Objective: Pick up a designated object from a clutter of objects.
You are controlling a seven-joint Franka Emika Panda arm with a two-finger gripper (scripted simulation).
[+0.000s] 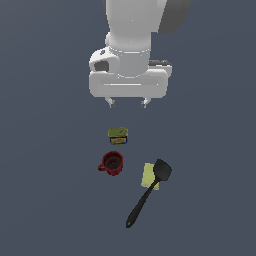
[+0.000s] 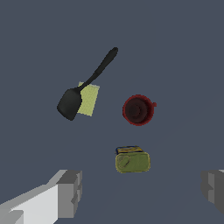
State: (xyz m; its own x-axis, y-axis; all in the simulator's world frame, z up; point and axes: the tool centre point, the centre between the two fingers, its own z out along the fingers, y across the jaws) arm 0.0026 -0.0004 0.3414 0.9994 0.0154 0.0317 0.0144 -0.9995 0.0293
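Observation:
The squat can (image 1: 118, 135) with an olive-yellow top and dark blue label stands on the grey floor, in the middle of the exterior view. It also shows in the wrist view (image 2: 132, 160). My gripper (image 1: 127, 103) hangs open and empty above and behind the can, not touching it. In the wrist view its two grey fingers (image 2: 70, 192) stand wide apart, with the gripper (image 2: 142, 192) centred just short of the can. The red mug (image 1: 112, 163) stands just in front of the can, also in the wrist view (image 2: 138, 110).
A long black spatula (image 1: 149, 194) lies to the exterior view's right of the mug, its blade over a pale yellow flat block (image 1: 148, 174). Both show in the wrist view: spatula (image 2: 85, 85), block (image 2: 89, 99). The floor is plain dark grey.

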